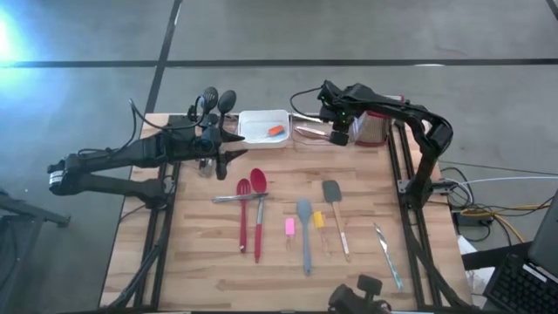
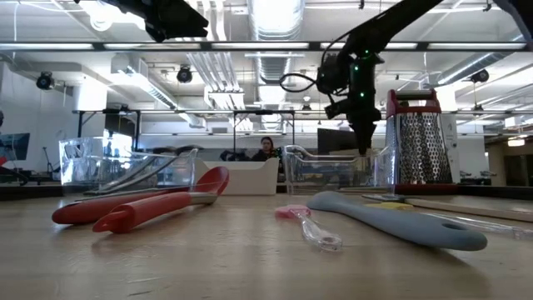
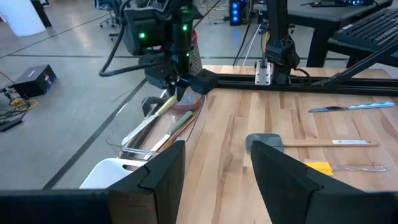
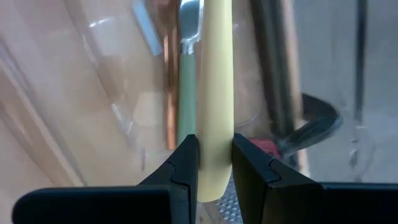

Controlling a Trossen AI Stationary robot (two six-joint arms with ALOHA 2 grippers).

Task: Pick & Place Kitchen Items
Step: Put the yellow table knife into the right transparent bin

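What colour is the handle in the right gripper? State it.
Pale yellow handle, pinched in the right gripper; right wrist view shows it best.

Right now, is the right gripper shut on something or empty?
Shut on something: in the right wrist view the right gripper has both fingers pressed against a pale yellow handle, above a clear container.

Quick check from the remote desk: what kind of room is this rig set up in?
It looks like a large open lab or workshop, not a kitchen. The low view shows exposed ceiling ducts and strip lights, with a person seated at a desk beyond the wooden table. The high view shows bare concrete floor.
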